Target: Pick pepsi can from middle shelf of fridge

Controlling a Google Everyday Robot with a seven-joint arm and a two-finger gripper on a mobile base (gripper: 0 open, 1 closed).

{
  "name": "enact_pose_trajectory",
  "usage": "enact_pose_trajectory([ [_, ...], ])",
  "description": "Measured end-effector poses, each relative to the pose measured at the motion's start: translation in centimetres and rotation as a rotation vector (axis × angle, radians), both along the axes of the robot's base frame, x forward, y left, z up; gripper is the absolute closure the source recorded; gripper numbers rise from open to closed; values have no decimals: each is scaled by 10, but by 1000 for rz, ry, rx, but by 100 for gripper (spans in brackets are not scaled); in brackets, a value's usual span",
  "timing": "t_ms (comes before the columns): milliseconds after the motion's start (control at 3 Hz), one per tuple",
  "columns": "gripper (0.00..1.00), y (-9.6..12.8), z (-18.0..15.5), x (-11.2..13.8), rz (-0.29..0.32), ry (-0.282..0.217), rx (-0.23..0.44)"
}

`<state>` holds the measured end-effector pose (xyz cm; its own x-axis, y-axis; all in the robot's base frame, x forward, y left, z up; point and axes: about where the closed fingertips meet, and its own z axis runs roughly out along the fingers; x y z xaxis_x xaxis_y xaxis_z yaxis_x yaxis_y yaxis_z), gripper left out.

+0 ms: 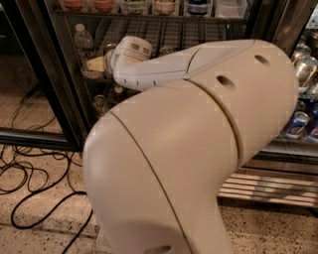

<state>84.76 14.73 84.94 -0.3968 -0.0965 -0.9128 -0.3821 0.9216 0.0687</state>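
Observation:
My gripper (94, 64) is at the left end of the fridge's (55, 74) middle shelf (85, 77), reaching in from the right just above the wire rack. A can's silver top (110, 49) shows right behind the gripper; its colour is hidden, so I cannot tell whether it is the pepsi can. My cream arm (198, 149) covers the front of the middle shelf. Two blue cans with red-white-blue logos (297, 124) stand low at the far right, past the dark frame post.
A water bottle (83, 36) stands on the middle shelf left of the gripper. Bottles (164, 6) line the top shelf and cans (99, 103) the lower one. Black cables (30, 183) lie on the speckled floor. The ribbed steel base panel (268, 188) is at the lower right.

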Motion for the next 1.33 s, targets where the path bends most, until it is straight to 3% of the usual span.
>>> enact_pose_trajectory([
  [667, 5, -17, 13, 27, -47, -41, 8],
  [1333, 9, -18, 13, 37, -49, -69, -25],
])
